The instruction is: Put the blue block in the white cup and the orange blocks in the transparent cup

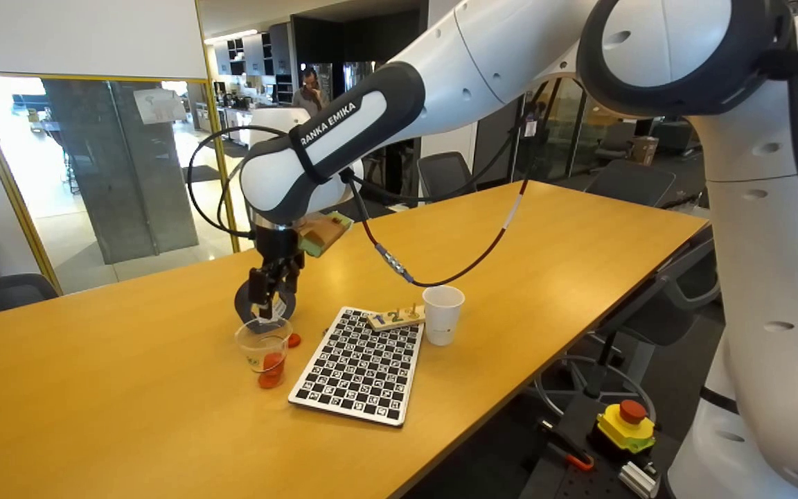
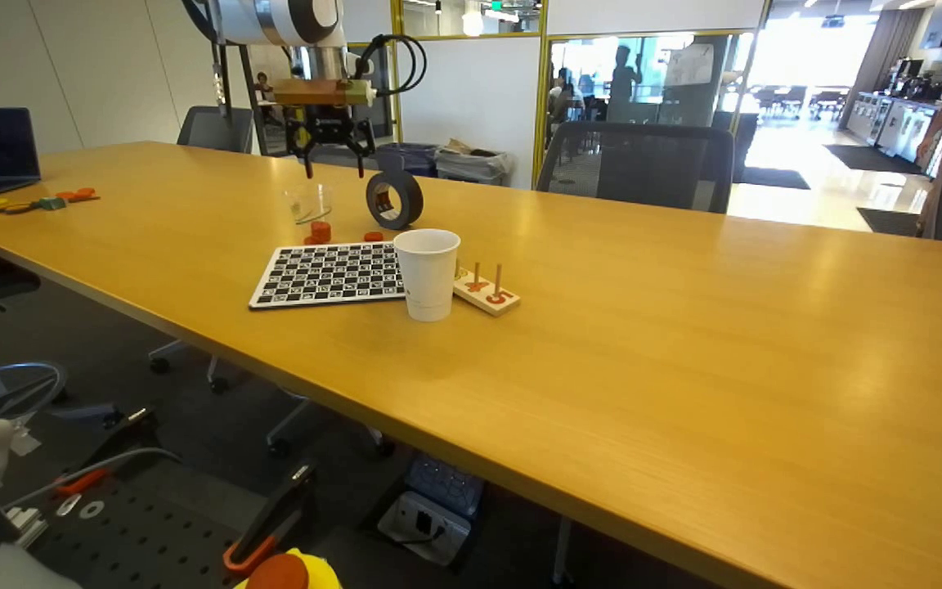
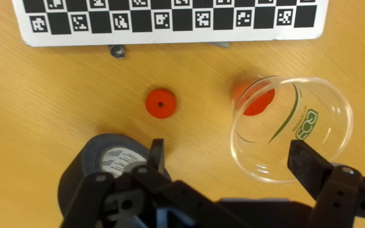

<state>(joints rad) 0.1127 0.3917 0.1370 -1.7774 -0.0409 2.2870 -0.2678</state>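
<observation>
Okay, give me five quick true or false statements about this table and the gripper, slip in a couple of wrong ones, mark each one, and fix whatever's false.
1. The white cup stands upright beside the checkered board. True.
2. One orange block lies on its own on the table, apart from the transparent cup. True.
3. The transparent cup is nested inside the white cup. False: the two cups are apart.
4. The gripper is open, and the black tape roll stands on its edge. True.
5. The black tape roll rests on the checkered board. False: it is on the table, off the board.
</observation>
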